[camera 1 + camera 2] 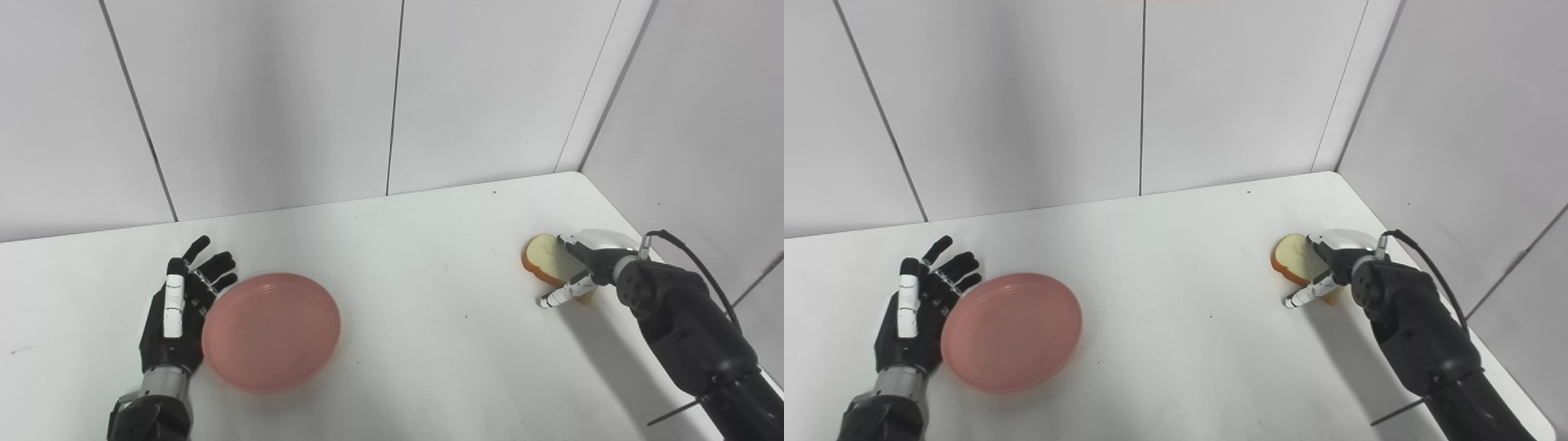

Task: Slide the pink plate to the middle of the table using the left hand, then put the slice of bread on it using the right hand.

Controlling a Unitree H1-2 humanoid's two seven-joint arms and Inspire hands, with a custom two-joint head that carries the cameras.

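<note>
Just beside the left hand (177, 306), on its inner side, the pink plate (271, 331) lies flat on the white table (429, 257), its rim touching or nearly touching the palm edge. That hand holds nothing, its fingers straight and spread, set edge-on like a paddle against the plate. The plate sits left of the table's middle, so the slide looks unfinished. It appears to be light, rigid plastic with a raised rim; on this smooth surface it should glide easily, and a push low on the rim is likely safer than any grasp, since a light plate may spin or skid too far.

Under the right hand (585, 260), far across the table from the plate, the slice of bread (548, 257) rests near the wall. Fingers lie over its near end, but whether they are actually closed on it I cannot tell. The slice is probably soft and light; pinching it across the crust edges would crush it least.
</note>
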